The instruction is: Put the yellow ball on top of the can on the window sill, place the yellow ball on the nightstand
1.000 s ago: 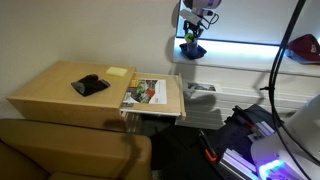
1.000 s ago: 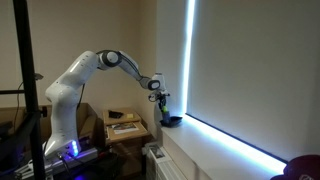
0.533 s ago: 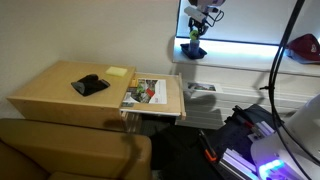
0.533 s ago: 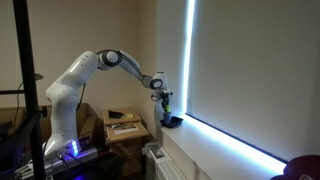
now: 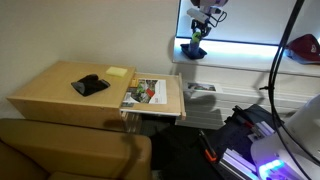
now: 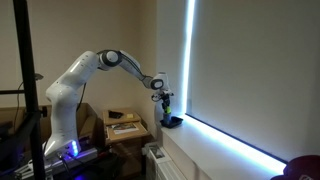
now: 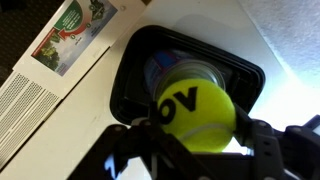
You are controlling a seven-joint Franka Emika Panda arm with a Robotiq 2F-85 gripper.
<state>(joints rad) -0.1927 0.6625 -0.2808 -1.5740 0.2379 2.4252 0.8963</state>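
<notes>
The room is dim, with a plain cream wall (image 5: 90, 30) behind a light tan wooden nightstand (image 5: 45, 98) that has a broad flat top. A brown upholstered seat (image 5: 60, 150) fills the near corner, just beside the nightstand. A large window (image 6: 230, 70) is covered by a pale blind (image 6: 250, 60). Bluish-white light leaks along the blind's side and bottom edges. Below it runs a long white window sill (image 5: 245, 56), lit bright by that glow in both exterior views. In the wrist view a white slatted grille (image 7: 25, 112) lies beside the sill. The floor is too dark to make out.
</notes>
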